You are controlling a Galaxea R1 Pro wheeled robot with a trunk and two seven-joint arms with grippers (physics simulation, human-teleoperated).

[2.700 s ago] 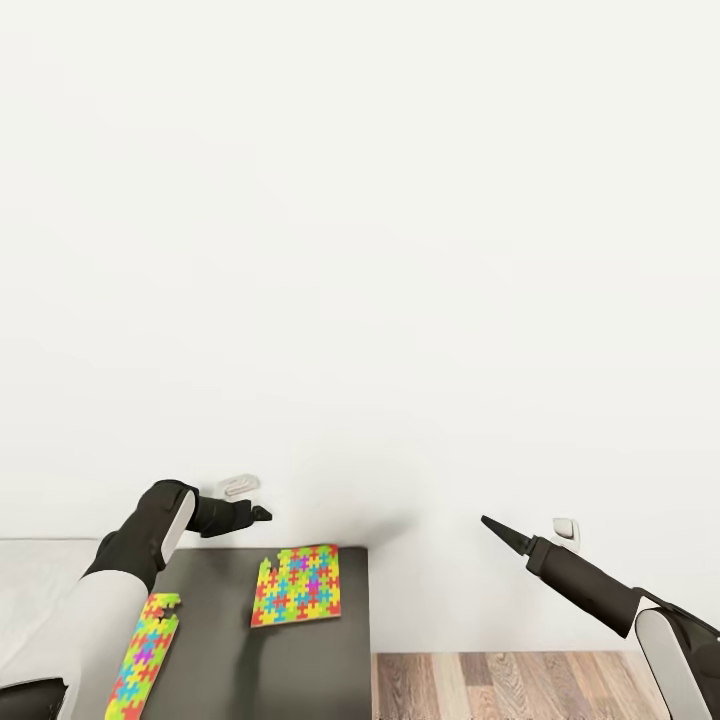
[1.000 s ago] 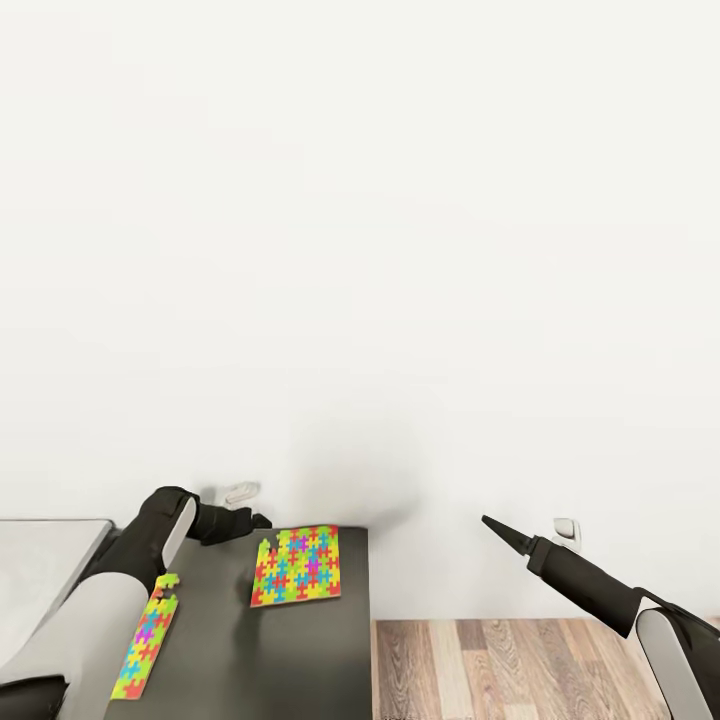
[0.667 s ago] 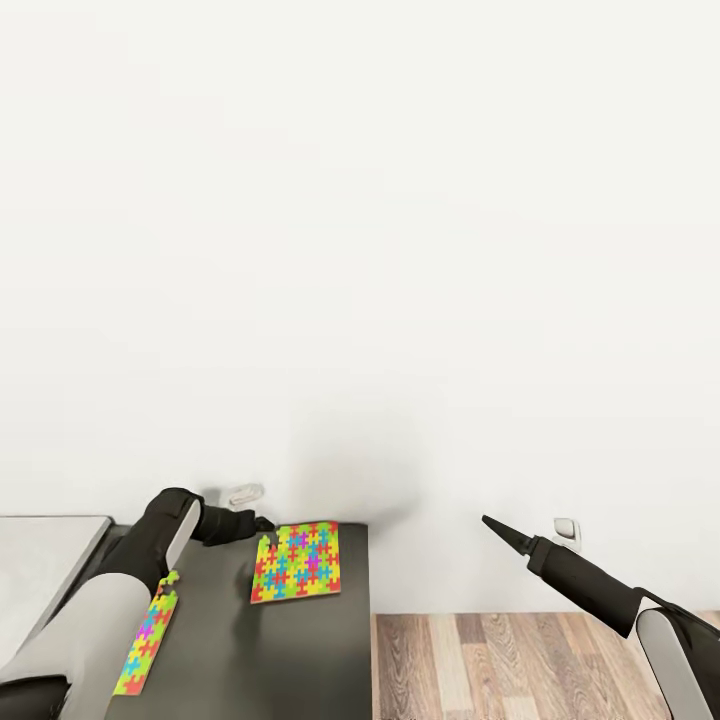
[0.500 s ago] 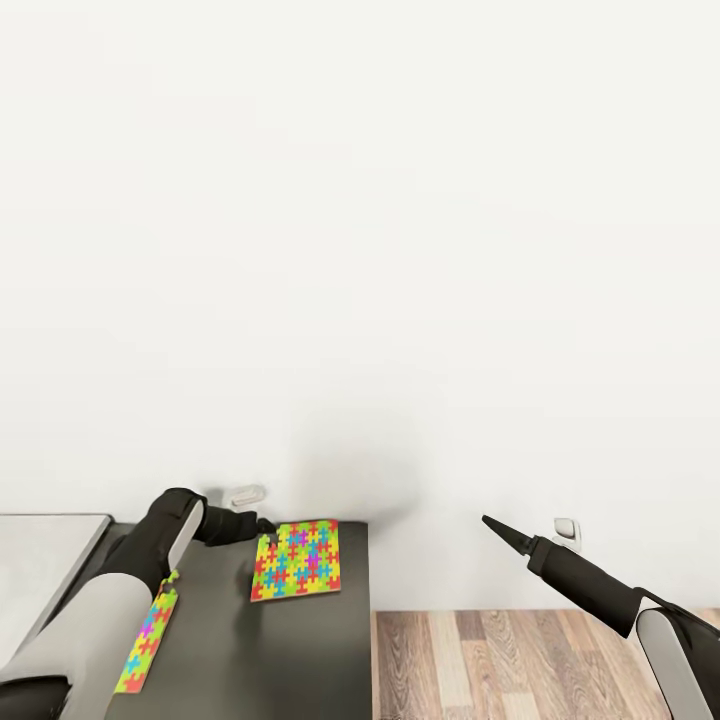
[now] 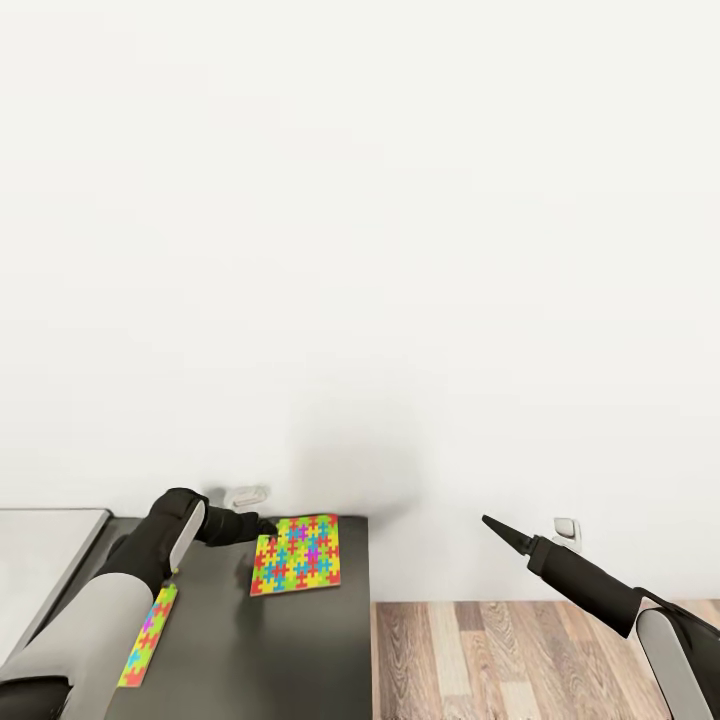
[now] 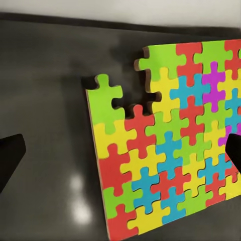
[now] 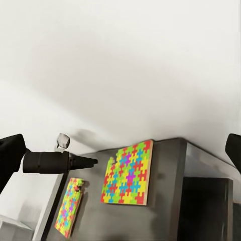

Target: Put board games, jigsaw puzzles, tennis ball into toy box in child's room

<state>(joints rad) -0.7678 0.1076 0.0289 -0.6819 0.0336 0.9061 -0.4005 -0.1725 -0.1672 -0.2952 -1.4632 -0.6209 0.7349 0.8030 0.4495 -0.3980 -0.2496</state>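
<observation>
Nearest the robot, a second jigsaw puzzle lies flat on the dark bench, partly hidden under the left forearm. Farther along, the square jigsaw puzzle lies flat near the bench's back edge, close to the wall. The left pincer sits at its notched corner; the wrist view shows the fingertips spread wide, released, straddling the puzzle, presumably lined up to pinch that edge. The right pincer hangs over the wood floor, parked clear; whether released or clenched, cannot tell.
</observation>
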